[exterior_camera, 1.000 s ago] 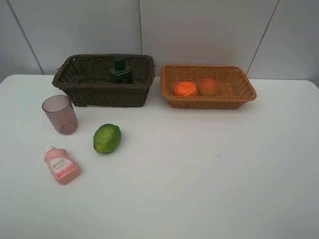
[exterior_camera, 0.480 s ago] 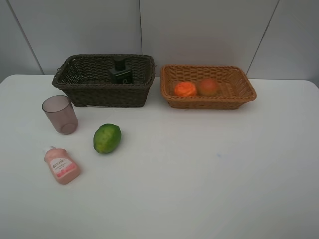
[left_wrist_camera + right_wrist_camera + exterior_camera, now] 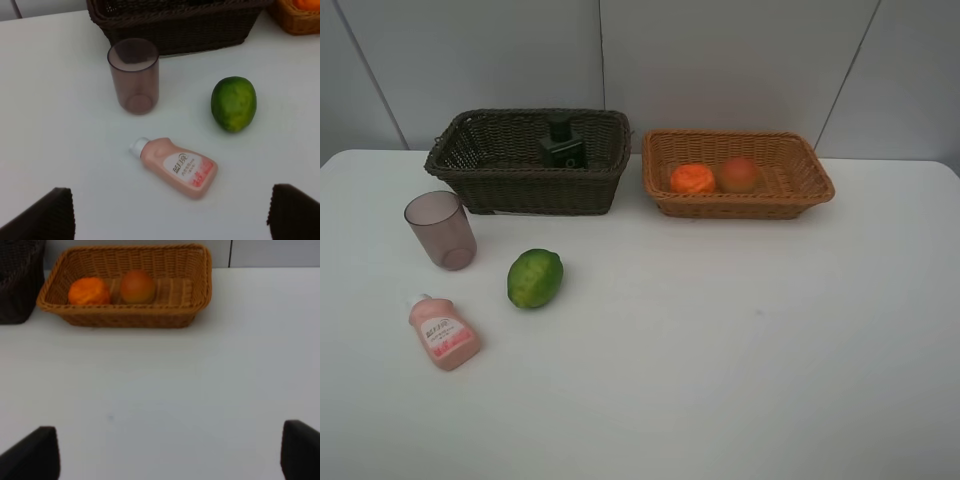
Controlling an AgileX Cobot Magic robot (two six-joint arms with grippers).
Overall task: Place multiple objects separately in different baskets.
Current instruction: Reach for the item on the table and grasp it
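Note:
The dark brown basket at the back left holds the dark green bottle. An orange tangerine and a red-yellow peach lie in the orange-tan basket beside it. On the table stand the mauve cup, the green lime and the pink soap bottle, lying flat. My left gripper is open, its fingers wide apart on the near side of the soap bottle. My right gripper is open over bare table, well short of the tan basket. Neither arm shows in the high view.
A white table carries everything. Grey wall panels rise directly behind the baskets. The table's right half in front of the tan basket is bare white surface.

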